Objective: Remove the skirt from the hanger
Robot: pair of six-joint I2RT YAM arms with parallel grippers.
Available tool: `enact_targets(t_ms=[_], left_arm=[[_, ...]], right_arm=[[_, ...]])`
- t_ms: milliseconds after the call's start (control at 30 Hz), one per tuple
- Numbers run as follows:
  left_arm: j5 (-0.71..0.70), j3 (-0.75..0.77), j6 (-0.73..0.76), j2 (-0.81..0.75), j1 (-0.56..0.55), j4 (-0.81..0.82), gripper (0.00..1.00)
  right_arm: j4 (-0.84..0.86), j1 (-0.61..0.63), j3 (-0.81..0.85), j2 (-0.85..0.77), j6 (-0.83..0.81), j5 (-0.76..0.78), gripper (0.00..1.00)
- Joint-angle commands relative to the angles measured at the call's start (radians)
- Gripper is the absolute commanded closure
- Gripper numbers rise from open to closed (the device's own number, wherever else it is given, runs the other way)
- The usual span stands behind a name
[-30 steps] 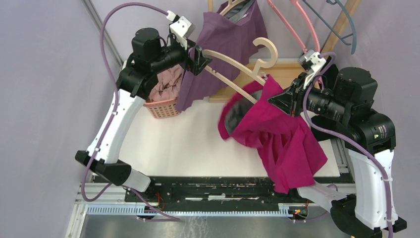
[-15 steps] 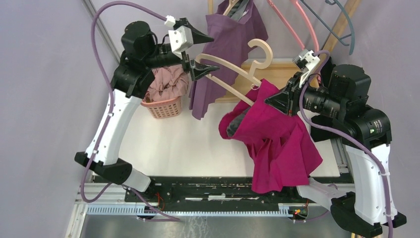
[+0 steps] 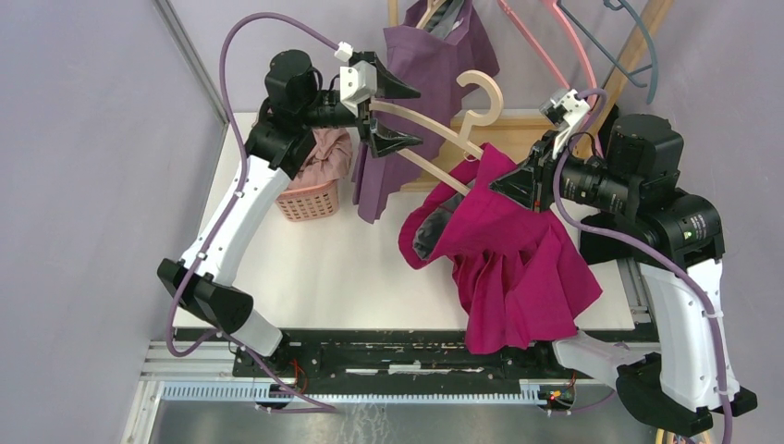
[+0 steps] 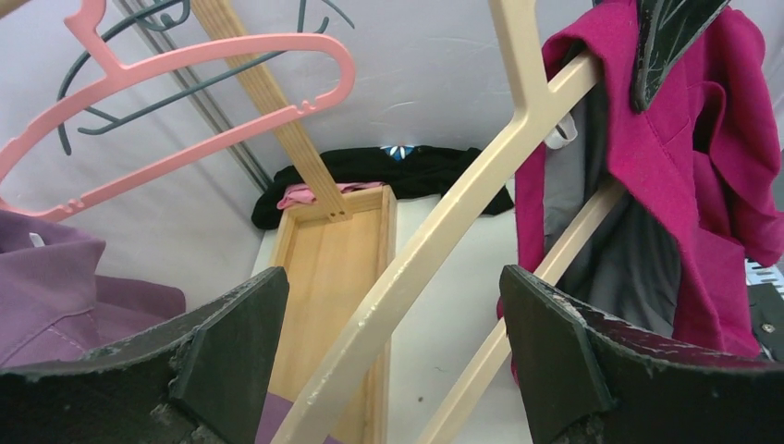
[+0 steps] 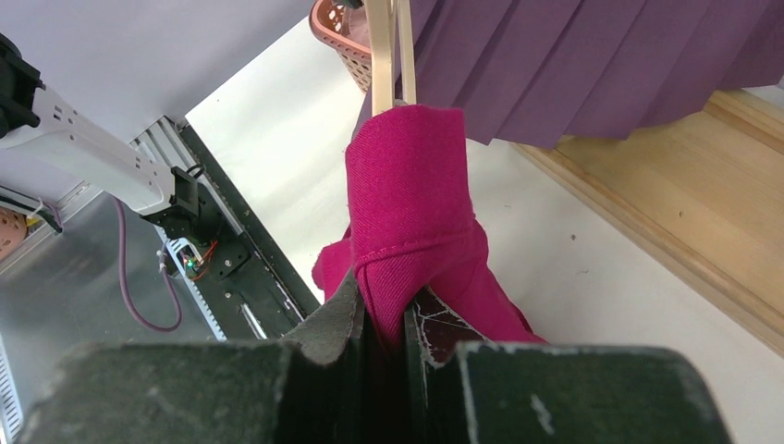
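A magenta skirt [image 3: 518, 259] hangs bunched from the right end of a cream hanger [image 3: 444, 129], which lies slanted above the table. My right gripper [image 3: 504, 185] is shut on a fold of the skirt [image 5: 411, 194] at that end, just below the hanger's two bars [image 5: 388, 55]. My left gripper [image 3: 419, 117] is open, its jaws standing wide on either side of the hanger's left arm [image 4: 434, 240] without pinching it. In the left wrist view the skirt [image 4: 712, 139] drapes over the far end of the hanger, with its grey lining showing.
A purple skirt [image 3: 425, 65] hangs on another hanger behind my left gripper. A pink basket [image 3: 310, 199] of clothes stands at the back left. A wooden tray [image 3: 527, 129] lies along the back. Pink hangers [image 3: 555, 46] and a grey-blue hanger [image 3: 647, 46] hang at the back right.
My left gripper has turned and moved right along the hanger, so its open jaws now straddle the arm. The right gripper and skirt shifted slightly left, and the skirt hangs more bunched.
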Motion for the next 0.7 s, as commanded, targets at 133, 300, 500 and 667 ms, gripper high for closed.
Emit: enact_targets(t_ms=[133,300,500,667], left_arm=[[0.039,-0.053,-0.153,-0.051,-0.006,0.173,0.1],[0.006,-0.066,-0.127,-0.104,-0.007,0.116,0.09],[-0.021,-0.061,-0.137,-0.107,-0.008,0.114,0.09],[-0.053,-0.027,-0.13,-0.138,-0.008,0.065,0.09]], right_arm=[[0.123,0.012,0.067,-0.004,0.003,-0.033,0.99],[0.126,0.015,0.068,0.005,0.002,-0.031,0.99],[0.133,0.019,0.073,0.015,0.004,-0.031,0.99],[0.128,0.021,0.075,0.018,0.002,-0.026,0.99]])
